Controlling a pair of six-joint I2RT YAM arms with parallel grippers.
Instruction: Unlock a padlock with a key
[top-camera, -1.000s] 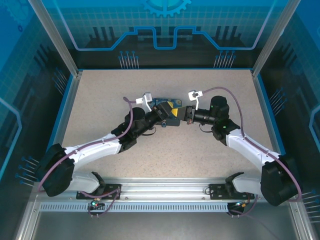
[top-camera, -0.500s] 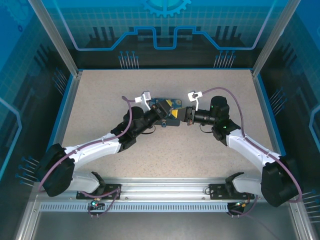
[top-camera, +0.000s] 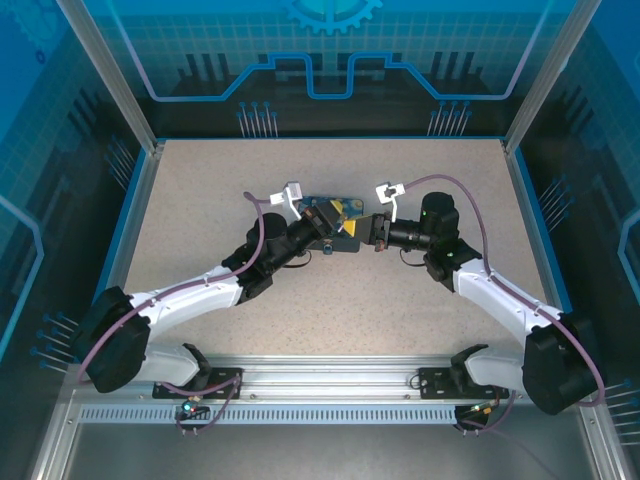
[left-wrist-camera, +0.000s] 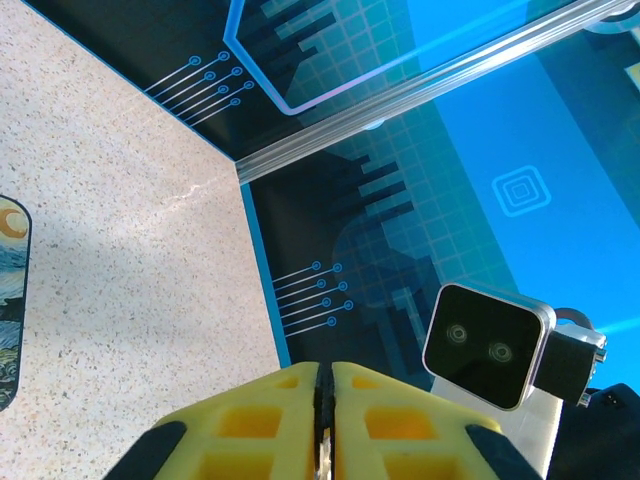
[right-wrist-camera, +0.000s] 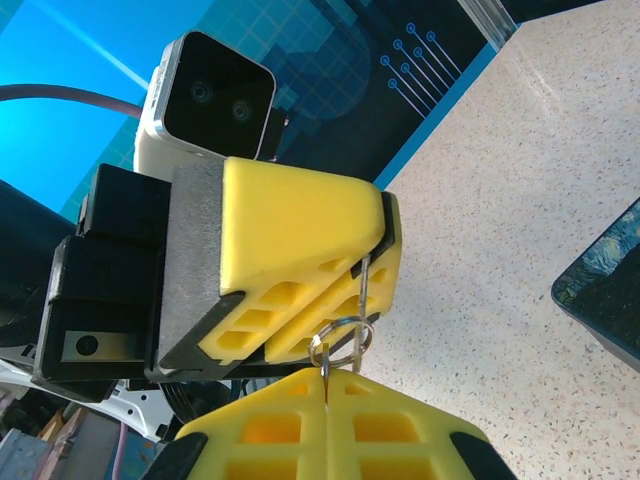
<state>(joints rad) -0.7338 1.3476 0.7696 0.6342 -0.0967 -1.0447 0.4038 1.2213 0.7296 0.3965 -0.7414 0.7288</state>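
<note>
Left pincer (right-wrist-camera: 365, 262) stands fully closed, its yellow pads pressed flat on the thin, pale silvery metal key (right-wrist-camera: 362, 290), which is seen edge-on. From the left wrist the same sliver sits in the seam of the closed pads (left-wrist-camera: 320, 440). The key hangs from a small wire ring (right-wrist-camera: 340, 340). A second silvery sliver (right-wrist-camera: 323, 360) drops from that ring into the right pincer (right-wrist-camera: 327, 385), which is also clamped shut on it. Whether this piece is a spare key or a tab cannot be told.

Both pincers meet tip to tip, holding the ring assembly off the surface. Judgement: this is a handover or regrip, one pincer steadying the ring while the other takes the blade square, so the free end can be presented to a keyhole.

The meeting point lies over the right half of the dark blue swirl-printed box (top-camera: 348, 238), which rests mid-way across the speckled beige bench (top-camera: 200, 200). Where the padlock lies, I cannot tell; insertion is judged not yet begun.
</note>
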